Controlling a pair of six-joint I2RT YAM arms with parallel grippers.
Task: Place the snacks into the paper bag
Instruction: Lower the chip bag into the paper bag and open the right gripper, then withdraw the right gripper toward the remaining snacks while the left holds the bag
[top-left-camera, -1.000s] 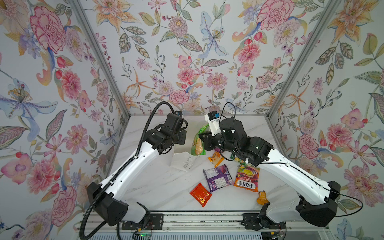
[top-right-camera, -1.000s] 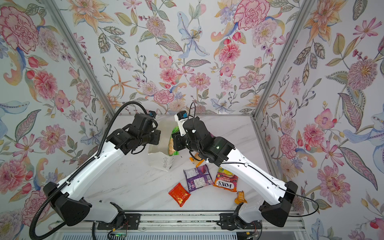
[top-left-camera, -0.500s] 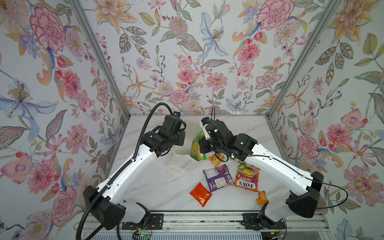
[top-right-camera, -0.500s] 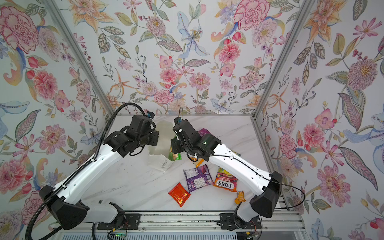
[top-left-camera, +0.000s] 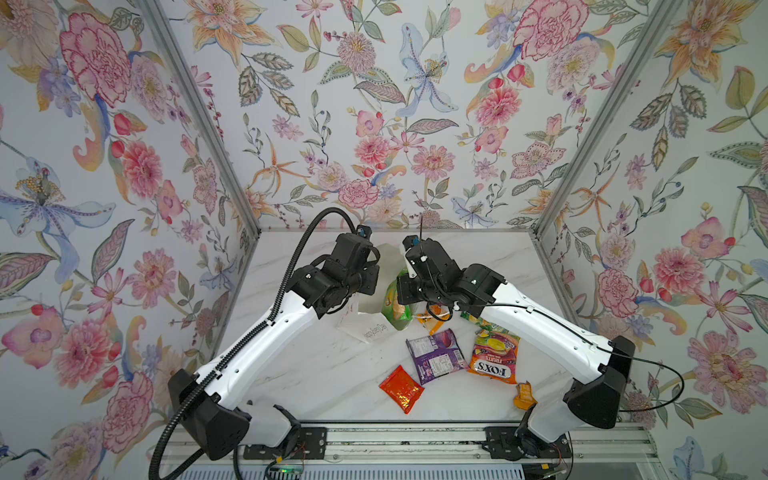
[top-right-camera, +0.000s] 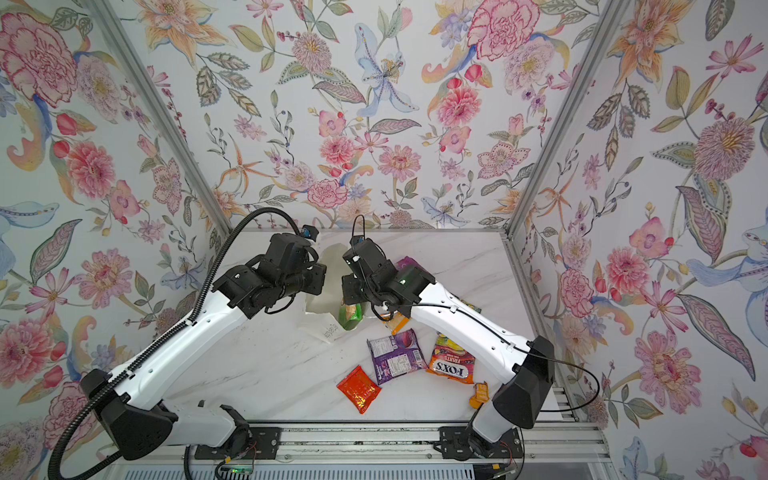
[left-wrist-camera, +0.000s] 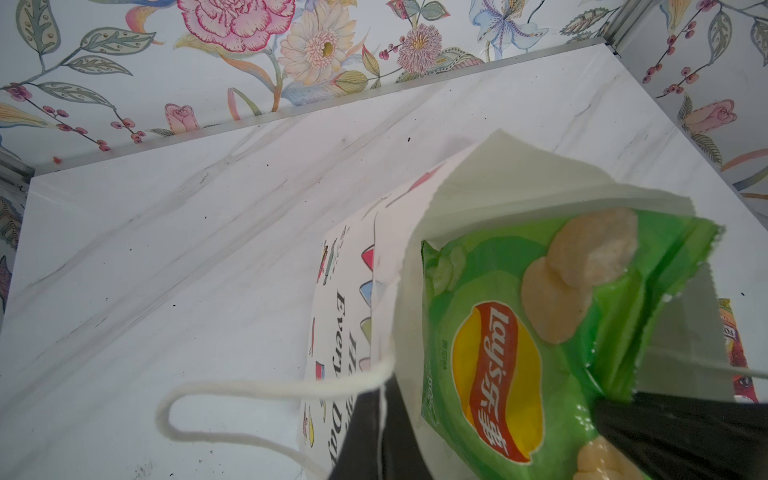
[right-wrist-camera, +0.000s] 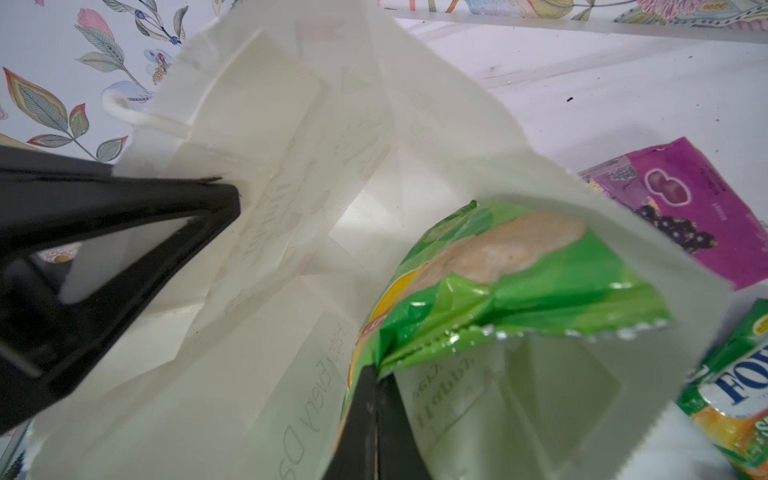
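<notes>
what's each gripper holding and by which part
Left gripper: paper bag, at its rim by the handle. Right gripper: green Lay's chips bag, at its crimped end.

The green chips bag (left-wrist-camera: 519, 332) stands half inside the open white paper bag (left-wrist-camera: 498, 174), purple packet (top-left-camera: 434, 355) flat nearby.

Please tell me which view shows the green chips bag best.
Left wrist: the green chips bag shows its printed front, partly inside the paper bag. Right wrist shows its pinched, crumpled top; both top views only a sliver.
</notes>
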